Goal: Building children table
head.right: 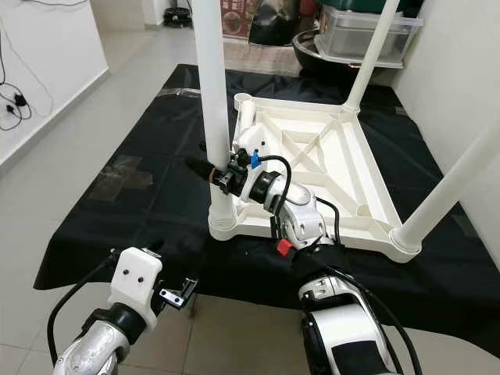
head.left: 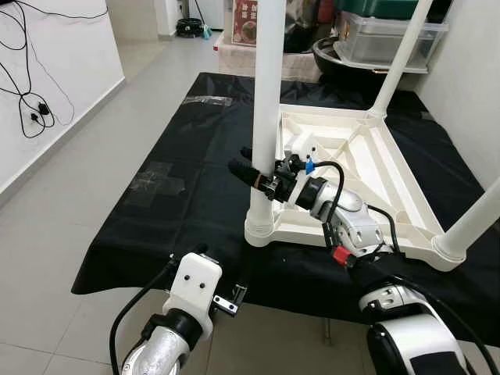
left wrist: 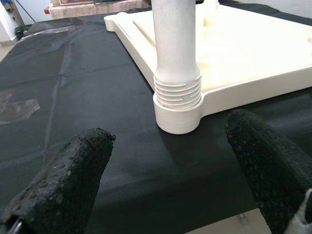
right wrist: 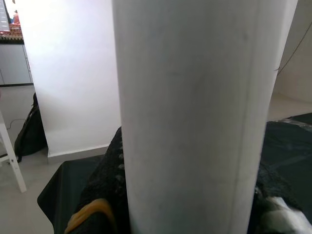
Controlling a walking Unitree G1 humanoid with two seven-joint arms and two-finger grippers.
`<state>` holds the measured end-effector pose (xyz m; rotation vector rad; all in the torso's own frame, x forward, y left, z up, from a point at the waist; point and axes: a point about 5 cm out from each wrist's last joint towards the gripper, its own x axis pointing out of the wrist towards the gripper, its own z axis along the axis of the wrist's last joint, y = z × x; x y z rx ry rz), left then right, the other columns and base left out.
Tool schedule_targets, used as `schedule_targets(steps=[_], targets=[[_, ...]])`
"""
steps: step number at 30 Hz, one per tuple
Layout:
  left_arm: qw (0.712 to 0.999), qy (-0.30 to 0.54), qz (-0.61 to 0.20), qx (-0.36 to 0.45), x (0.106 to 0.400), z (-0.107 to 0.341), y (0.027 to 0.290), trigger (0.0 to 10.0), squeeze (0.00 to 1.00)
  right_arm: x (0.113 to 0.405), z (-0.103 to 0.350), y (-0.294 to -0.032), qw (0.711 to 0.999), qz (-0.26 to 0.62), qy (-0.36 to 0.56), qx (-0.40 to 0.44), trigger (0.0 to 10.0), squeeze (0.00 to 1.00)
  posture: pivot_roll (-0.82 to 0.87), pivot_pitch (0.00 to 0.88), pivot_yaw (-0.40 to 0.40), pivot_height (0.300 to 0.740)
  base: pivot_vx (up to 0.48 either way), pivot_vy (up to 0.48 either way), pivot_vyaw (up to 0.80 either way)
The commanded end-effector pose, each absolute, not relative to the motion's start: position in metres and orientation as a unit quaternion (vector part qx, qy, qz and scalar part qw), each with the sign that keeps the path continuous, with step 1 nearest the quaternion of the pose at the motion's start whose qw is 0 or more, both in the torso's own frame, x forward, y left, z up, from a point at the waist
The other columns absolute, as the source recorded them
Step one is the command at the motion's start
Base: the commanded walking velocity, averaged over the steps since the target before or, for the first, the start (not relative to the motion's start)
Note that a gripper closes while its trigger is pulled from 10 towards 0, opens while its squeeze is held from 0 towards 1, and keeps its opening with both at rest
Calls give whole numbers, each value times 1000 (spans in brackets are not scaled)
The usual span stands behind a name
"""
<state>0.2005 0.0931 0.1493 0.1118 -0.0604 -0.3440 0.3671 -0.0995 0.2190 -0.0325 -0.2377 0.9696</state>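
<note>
The white plastic table top lay upside down on a black cloth spread over a table, its ribbed underside facing up. A white leg stood upright in the near left corner socket, its threaded end showing just above the socket rim in the left wrist view. Two more legs rose from the far right corner and the near right corner. The right gripper reached in from the right and was clamped around the near left leg a little above the socket, its black fingers pressed against the leg's sides. The left gripper hung low in front of the cloth's near edge, its two fingers spread wide, holding nothing and pointing toward that same socket. Cables trailed down the white wall to the left.
</note>
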Motion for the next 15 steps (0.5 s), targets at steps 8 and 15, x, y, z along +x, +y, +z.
schedule_targets(steps=[8,15], targets=[[984,-41,-161,63,203,156,96,10000,0,368,199,-116,905,416,-89,-14,0,0,130,79,-73,740,0,0,0],[984,-44,-159,65,204,157,97,10000,0,369,191,-125,930,358,-79,-5,0,0,131,78,-70,740,0,0,0]])
